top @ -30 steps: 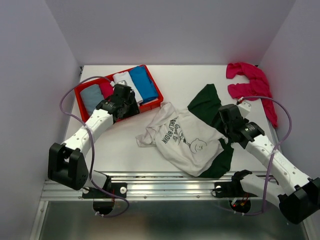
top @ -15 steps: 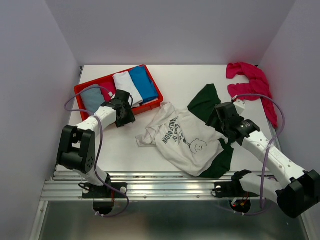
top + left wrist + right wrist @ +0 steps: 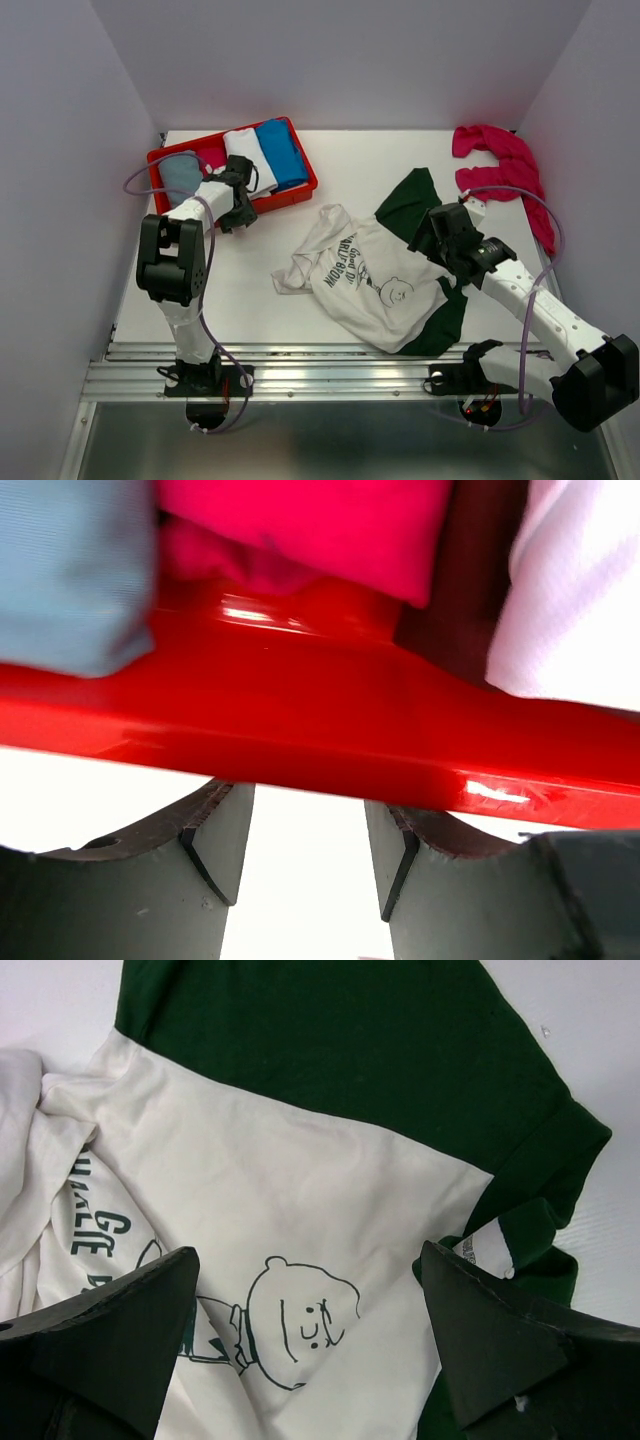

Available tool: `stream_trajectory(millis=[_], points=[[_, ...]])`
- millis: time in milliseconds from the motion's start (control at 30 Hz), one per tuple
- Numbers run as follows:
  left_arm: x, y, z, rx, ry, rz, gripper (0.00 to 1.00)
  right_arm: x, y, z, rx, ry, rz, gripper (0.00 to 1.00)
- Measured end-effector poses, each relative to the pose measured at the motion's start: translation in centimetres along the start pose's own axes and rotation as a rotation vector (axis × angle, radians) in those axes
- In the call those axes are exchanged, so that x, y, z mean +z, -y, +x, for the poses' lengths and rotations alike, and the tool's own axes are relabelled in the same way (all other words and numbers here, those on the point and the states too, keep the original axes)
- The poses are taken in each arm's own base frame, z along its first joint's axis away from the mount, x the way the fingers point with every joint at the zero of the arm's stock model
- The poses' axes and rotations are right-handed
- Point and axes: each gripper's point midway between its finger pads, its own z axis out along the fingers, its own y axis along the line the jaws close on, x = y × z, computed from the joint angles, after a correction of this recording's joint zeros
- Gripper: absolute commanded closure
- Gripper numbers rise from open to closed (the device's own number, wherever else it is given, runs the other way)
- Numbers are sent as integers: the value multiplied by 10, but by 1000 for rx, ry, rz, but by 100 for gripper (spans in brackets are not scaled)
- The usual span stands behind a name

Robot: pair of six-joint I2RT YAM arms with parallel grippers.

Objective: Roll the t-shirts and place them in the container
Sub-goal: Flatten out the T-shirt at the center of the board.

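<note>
The white t-shirt with dark green sleeves (image 3: 365, 275) lies crumpled and spread on the table at centre right, print up. It fills the right wrist view (image 3: 300, 1180). My right gripper (image 3: 432, 232) hovers over its green sleeve and chest, jaws wide open and empty (image 3: 310, 1330). Magenta-pink t-shirts (image 3: 500, 160) lie bunched at the back right. My left gripper (image 3: 238, 195) is open and empty at the near rim of the red tray (image 3: 295, 192); its fingertips (image 3: 220, 845) sit just under the rim (image 3: 320, 740).
The tray at the back left holds rolled shirts: grey (image 3: 178, 172), magenta (image 3: 330, 520), white (image 3: 240, 145) and blue (image 3: 280, 150). Side walls stand close on the left and right. A metal rail (image 3: 330, 375) runs along the near edge.
The red tray has slid toward the back left with my left gripper against its near rim. My right gripper has shifted slightly left over the white shirt.
</note>
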Motion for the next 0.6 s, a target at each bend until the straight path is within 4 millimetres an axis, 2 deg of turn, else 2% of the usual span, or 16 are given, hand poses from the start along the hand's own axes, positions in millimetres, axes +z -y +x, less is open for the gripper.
stream_trajectory(millis=[267, 467, 600], points=[[0, -9, -41, -3, 44, -60, 42, 0, -1, 0, -5, -1, -8, 3], [3, -20, -49, -9, 66, -98, 42, 0, -3, 0, -3, -5, -17, 3], [8, -46, -46, -55, 74, -140, 43, -1, -5, 1, -2, -11, -27, 3]])
